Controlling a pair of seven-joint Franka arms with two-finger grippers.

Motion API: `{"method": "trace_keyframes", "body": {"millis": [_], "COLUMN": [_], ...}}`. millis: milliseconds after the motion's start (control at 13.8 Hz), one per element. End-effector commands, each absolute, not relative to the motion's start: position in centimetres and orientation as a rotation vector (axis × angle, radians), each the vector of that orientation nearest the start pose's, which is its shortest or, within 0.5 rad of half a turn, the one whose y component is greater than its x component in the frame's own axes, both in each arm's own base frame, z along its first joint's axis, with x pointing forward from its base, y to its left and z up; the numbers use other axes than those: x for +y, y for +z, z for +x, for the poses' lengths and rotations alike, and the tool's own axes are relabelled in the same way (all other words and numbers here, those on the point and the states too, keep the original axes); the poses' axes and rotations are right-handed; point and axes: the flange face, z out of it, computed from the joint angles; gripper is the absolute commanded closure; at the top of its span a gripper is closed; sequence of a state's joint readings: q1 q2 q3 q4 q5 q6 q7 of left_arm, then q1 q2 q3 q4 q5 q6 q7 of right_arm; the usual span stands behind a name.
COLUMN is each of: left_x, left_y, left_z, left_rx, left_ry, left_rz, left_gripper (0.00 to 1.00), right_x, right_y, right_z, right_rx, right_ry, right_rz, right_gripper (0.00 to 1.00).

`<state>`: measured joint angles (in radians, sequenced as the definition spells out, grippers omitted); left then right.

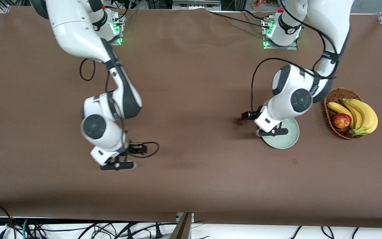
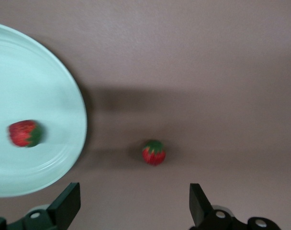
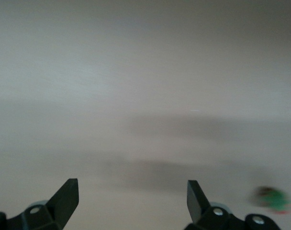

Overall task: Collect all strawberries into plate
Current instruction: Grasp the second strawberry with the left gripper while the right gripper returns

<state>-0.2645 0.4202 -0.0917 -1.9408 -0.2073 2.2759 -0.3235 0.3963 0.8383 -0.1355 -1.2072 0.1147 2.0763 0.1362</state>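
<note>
**Table layout, placed from the two grippers**

- Left gripper (image 1: 270,132): over the rim of the plate (image 1: 288,141) at the side toward the right arm's end.
- Strawberry on the plate (image 2: 24,133): lies inside the rim, under that gripper's wrist.
- Strawberry on the table (image 1: 240,121): just off the plate, toward the right arm's end from the left gripper.
- Basket (image 1: 331,99): toward the left arm's end from the plate, holding bananas (image 1: 360,114) and an apple (image 1: 341,120).
- Right gripper (image 1: 118,165): over the table well apart from the plate; a third strawberry (image 3: 274,199) lies near it.
</note>
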Motion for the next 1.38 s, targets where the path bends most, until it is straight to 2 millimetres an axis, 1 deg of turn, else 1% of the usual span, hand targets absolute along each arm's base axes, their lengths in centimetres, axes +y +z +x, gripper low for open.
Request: {"method": "trace_keyframes", "body": {"millis": [0, 72, 145, 217, 290, 362, 507, 579, 652, 724, 797, 942, 1014, 1086, 1159, 1231, 1304], "left_x": [-22.7, -23.1, -23.6, -24.6, -24.9, -24.8, -25.0, -24.7, -24.3, -24.2, -24.3, -24.3, -24.3, -24.3, -24.2, -24.1, -24.1], "left_y": [23.9, 22.7, 21.3, 19.9, 18.8, 18.2, 18.0, 18.1, 18.2, 18.3, 18.2, 17.9, 17.9, 18.0, 18.1, 18.4, 18.8], "left_z": [54.7, 53.8, 52.9, 51.9, 51.8, 51.9, 52.1, 52.2, 52.4, 52.7, 52.7, 52.7, 52.7, 52.7, 52.8, 52.9, 53.1], "left_rx": [-0.189, -0.194, -0.210, -0.186, -0.182, -0.188, -0.187, -0.182, -0.179, -0.183, -0.172, -0.144, -0.144, -0.143, -0.146, -0.153, -0.162], "left_ry": [0.098, 0.061, 0.038, 0.023, 0.008, -0.009, -0.021, -0.024, -0.030, -0.036, -0.038, -0.066, -0.067, -0.069, -0.071, -0.073, -0.082], "left_rz": [-3.274, -3.276, -3.275, -3.274, -3.275, -3.277, -3.280, -3.281, -3.280, -3.279, -3.277, -3.273, -3.273, -3.273, -3.274, -3.275, -3.277], "left_gripper": [0.00, 0.00, 0.00, 0.00, 0.00, 0.00, 0.00, 0.00, 0.04, 0.08, 0.17, 0.37, 0.52, 0.63, 0.75, 0.89, 0.97], "right_x": [16.8, 14.0, 12.3, 11.2, 10.1, 9.4, 8.7, 8.4, 8.2, 7.2, 6.6, 6.6, 6.6, 6.6, 6.6, 6.6, 6.6], "right_y": [27.1, 26.2, 25.6, 24.4, 23.3, 22.7, 21.3, 20.5, 19.9, 19.5, 19.4, 19.3, 19.4, 19.3, 19.3, 19.3, 19.1], "right_z": [71.7, 71.9, 71.9, 71.4, 71.0, 70.5, 69.2, 68.6, 68.2, 68.1, 68.1, 68.0, 68.1, 68.0, 68.1, 68.2, 68.2], "right_rx": [-0.339, -0.347, -0.350, -0.350, -0.331, -0.317, -0.302, -0.310, -0.356, -0.359, -0.346, -0.346, -0.346, -0.346, -0.346, -0.346, -0.346], "right_ry": [0.066, 0.093, 0.113, 0.141, 0.165, 0.174, 0.165, 0.152, 0.145, 0.142, 0.142, 0.144, 0.142, 0.142, 0.137, 0.123, 0.116], "right_rz": [-3.102, -3.103, -3.102, -3.101, -3.102, -3.104, -3.109, -3.110, -3.106, -3.105, -3.105, -3.105, -3.105, -3.106, -3.106, -3.108, -3.109], "right_gripper": [0.00, 0.00, 0.00, 0.00, 0.00, 0.00, 0.00, 0.00, 0.00, 0.00, 0.00, 0.01, 0.09, 0.15, 0.18, 0.18, 0.18]}}
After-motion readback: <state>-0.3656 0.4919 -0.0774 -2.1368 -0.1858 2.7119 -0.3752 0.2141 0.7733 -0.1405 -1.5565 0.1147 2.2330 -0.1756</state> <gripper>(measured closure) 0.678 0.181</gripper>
